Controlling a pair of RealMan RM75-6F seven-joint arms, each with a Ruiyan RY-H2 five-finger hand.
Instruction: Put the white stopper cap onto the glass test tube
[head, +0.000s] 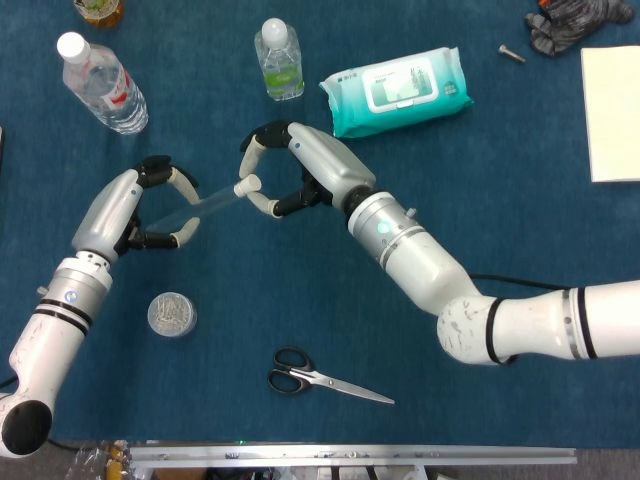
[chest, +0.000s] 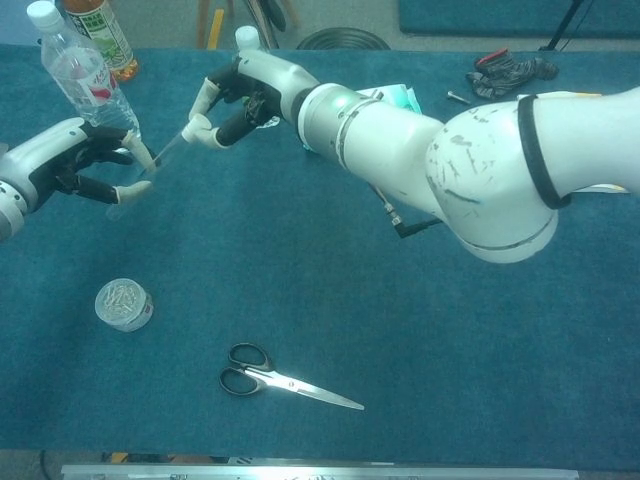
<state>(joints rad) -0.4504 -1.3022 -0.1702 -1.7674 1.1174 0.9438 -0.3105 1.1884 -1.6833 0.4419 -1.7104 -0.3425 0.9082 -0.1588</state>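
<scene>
My left hand (head: 140, 205) (chest: 70, 165) grips the middle of the clear glass test tube (head: 195, 205) (chest: 160, 155), which tilts up to the right above the blue table. The white stopper cap (head: 243, 184) (chest: 195, 128) sits at the tube's upper end. My right hand (head: 295, 165) (chest: 245, 90) pinches the cap between thumb and a finger, its other fingers arched above. How deep the cap sits in the tube's mouth cannot be told.
Two water bottles (head: 100, 82) (head: 279, 58) and a wipes pack (head: 398, 88) lie behind the hands. A round tin (head: 171, 314) and scissors (head: 320, 378) lie in front. A cream sheet (head: 612, 110) is at the right edge.
</scene>
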